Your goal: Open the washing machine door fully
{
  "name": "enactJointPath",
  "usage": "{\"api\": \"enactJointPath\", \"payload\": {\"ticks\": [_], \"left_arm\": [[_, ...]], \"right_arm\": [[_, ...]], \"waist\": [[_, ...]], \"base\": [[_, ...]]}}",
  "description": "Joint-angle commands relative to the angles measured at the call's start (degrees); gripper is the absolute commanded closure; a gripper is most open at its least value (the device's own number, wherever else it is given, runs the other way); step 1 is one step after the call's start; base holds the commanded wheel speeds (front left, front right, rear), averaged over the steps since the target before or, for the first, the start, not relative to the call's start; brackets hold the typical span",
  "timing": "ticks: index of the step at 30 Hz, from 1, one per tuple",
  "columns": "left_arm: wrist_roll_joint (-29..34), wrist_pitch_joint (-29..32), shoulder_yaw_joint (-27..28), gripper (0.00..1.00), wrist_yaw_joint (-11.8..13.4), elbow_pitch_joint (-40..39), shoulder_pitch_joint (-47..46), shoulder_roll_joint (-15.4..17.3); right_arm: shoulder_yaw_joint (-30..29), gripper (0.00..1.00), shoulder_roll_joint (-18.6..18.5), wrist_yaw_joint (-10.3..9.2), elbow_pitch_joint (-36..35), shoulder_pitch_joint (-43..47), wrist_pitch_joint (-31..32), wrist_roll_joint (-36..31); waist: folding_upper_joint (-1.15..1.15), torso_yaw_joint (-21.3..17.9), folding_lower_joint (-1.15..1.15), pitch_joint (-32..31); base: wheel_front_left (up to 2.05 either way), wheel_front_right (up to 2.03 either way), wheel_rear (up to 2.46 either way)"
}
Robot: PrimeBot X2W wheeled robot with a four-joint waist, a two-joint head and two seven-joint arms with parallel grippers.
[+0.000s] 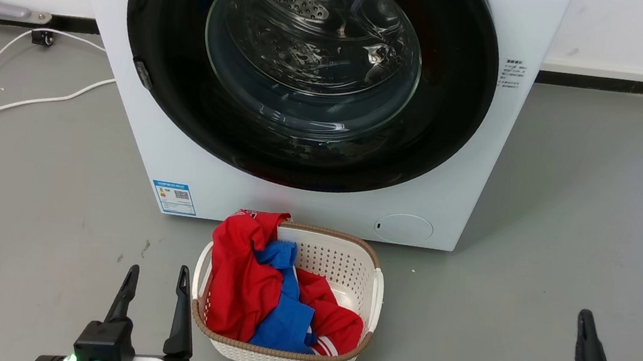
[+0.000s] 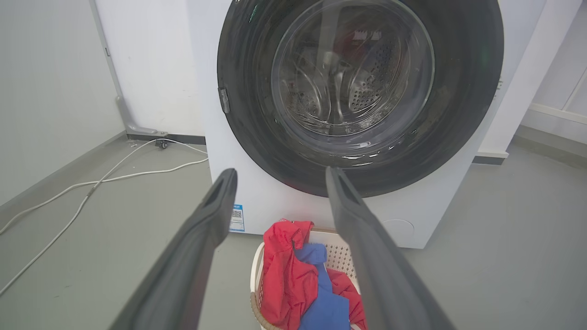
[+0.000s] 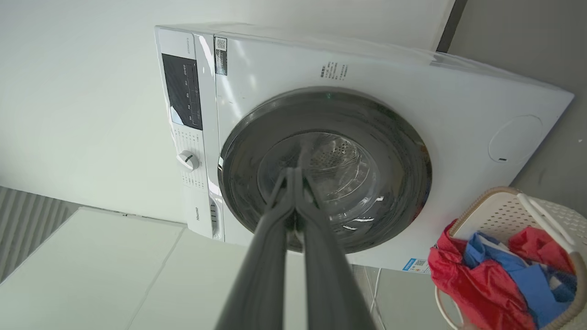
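Status: washing machine door (image 1: 299, 163) closed. Left hand (image 1: 158, 271) released, right hand (image 3: 292, 174) clenched on nothing. Both hang well apart from the door.

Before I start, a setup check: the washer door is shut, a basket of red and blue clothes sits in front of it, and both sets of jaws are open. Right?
Not quite: only the left jaws are open; the right jaws are pressed shut, as the right wrist view shows. The washing machine door is shut, and the basket of clothes sits in front of it.
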Motion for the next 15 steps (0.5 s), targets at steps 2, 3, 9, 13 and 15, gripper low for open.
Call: {"api": "enactJointPath", "payload": {"ticks": [2,3,9,13,15], "left_arm": [[-0.1,-0.2,0.1,0.00,-0.1,0.0,0.2,0.0],[0.0,-0.2,0.2,0.00,-0.1,0.0,0.2,0.0],[0.3,-0.2,0.4,0.00,0.0,0.1,0.2,0.0],[0.5,-0.2,0.4,0.00,0.2,0.0,0.3,0.0],[0.8,-0.2,0.3,0.00,0.4,-0.1,0.4,0.0]], "right_arm": [[0.0,1.00,-1.0,0.02,-1.1,1.1,3.2,4.3],[-0.4,1.00,-1.0,0.02,-1.5,1.3,4.3,6.0],[-3.3,1.00,0.3,0.02,-2.6,2.5,10.6,11.1],[-4.1,1.00,1.1,0.02,-2.3,2.7,13.1,10.0],[-4.2,1.00,1.5,0.02,-2.1,2.8,14.0,9.3]], "waist": [[0.00,0.0,0.00,0.1],[0.00,0.1,0.00,0.1],[0.00,0.3,0.00,0.2],[0.00,0.4,0.00,0.3],[0.00,0.5,0.00,0.3]], "base": [[0.00,0.00,0.00],[0.00,0.00,0.00],[0.00,0.00,0.00],[0.00,0.00,0.00],[0.00,0.00,0.00]]}}
